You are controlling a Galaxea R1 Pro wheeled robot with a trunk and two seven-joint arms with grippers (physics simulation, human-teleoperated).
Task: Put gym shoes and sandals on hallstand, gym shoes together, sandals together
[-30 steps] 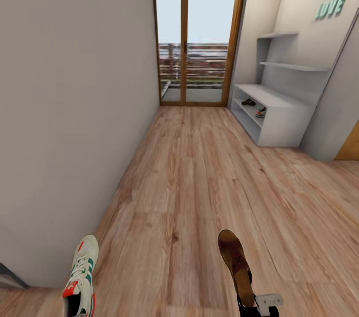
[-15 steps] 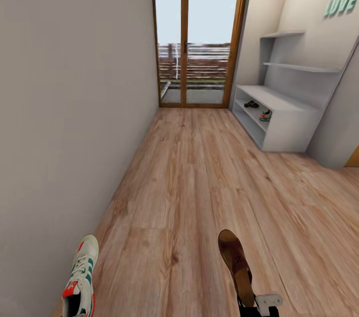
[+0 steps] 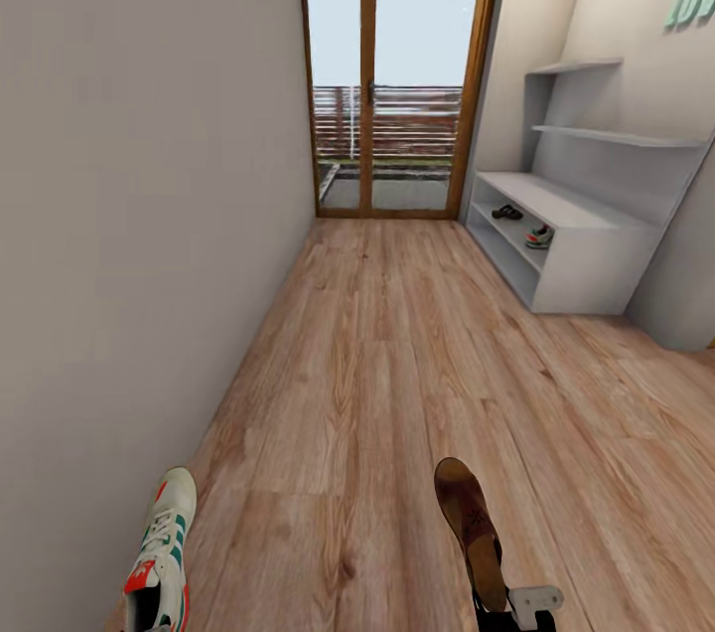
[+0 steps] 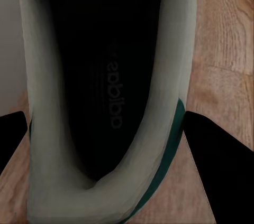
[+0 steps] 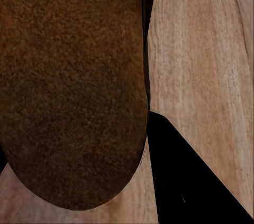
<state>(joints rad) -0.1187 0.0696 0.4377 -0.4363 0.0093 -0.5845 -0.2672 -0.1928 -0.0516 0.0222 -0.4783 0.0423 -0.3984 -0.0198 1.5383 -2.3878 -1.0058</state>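
Observation:
An off-white gym shoe [image 3: 161, 560] with green stripes hangs over the corridor floor [image 3: 397, 384] at the lower left of the head view. My left gripper [image 4: 106, 145] is shut on it, a dark finger [image 4: 219, 168] on each side of its opening [image 4: 111, 76]. My right gripper [image 3: 494, 604] is shut on a brown sandal [image 3: 470, 525], whose footbed [image 5: 69, 86] shows beside one black finger [image 5: 185, 182]. Ahead on the right stands the pale grey hallstand [image 3: 596, 259]. On its open shelf lie a second sandal [image 3: 506, 212] and a second gym shoe [image 3: 540, 237].
A plain grey wall [image 3: 129, 215] runs close along the left. A wood-framed glass door [image 3: 397, 76] closes the far end of the corridor. Staggered wall shelves [image 3: 616, 133] hang above the hallstand. Wood planks stretch between me and the rack.
The whole view has shifted: the camera has advanced down the corridor, so the hallstand looks nearer and further right. Shoe and sandal stay in the same place in the grippers.

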